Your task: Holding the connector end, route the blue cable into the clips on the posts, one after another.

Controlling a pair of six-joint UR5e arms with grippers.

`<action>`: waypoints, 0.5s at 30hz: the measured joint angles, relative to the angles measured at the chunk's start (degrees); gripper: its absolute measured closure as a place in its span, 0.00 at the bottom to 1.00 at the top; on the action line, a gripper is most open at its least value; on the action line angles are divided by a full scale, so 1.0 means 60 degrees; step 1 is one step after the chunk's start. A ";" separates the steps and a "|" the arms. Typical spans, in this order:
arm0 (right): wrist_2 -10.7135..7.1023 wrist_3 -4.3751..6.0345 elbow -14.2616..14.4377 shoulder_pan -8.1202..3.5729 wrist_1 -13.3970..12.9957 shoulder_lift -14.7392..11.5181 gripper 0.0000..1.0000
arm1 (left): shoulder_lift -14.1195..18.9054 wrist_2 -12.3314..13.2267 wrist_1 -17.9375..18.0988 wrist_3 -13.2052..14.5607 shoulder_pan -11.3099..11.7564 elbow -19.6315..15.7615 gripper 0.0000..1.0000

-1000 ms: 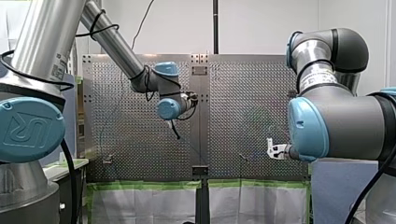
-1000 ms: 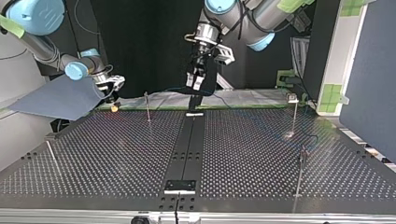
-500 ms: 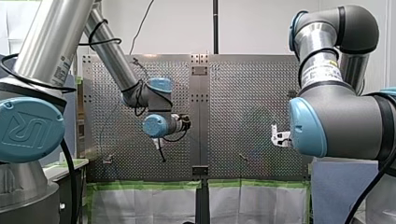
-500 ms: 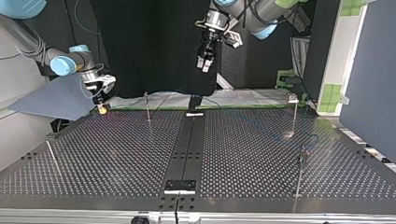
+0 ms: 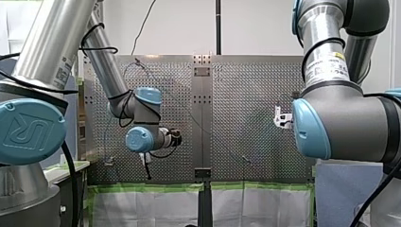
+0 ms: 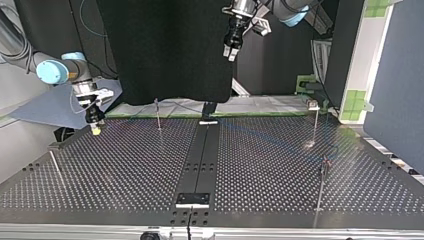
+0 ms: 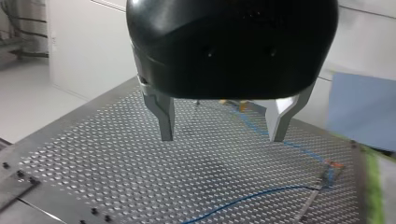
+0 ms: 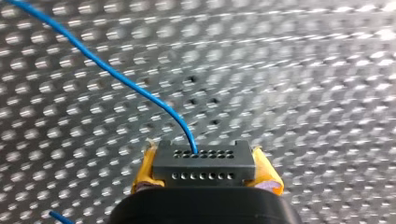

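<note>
My right pincer (image 6: 95, 129) hangs low by the table's (image 6: 125, 165) far edge, my left pincer (image 6: 230, 53) high above.

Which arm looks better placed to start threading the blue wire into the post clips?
Right. Its yellow-padded gripper is shut on the dark grey perforated connector block of the thin blue cable, low near the table. The left arm's metal-fingered black gripper hangs open, empty, high up.

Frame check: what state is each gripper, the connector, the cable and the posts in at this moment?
Left gripper: open, empty, above the table.
Right gripper: shut on the connector.
Connector: clamped between yellow pads.
Blue cable: curving away from the connector.
Posts: upright; clips too small to read.
</note>
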 joint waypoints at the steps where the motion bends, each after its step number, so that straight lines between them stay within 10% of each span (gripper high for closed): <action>1: -0.0002 0.0029 0.0000 0.0005 0.0004 -0.0026 1.00 | 0.0000 0.0007 0.0027 0.0043 -0.0008 -0.0131 0.04; 15: -0.0016 0.0078 0.0001 0.0021 0.0020 -0.0042 1.00 | -0.0002 0.0020 0.0071 0.0160 -0.0031 -0.0407 0.04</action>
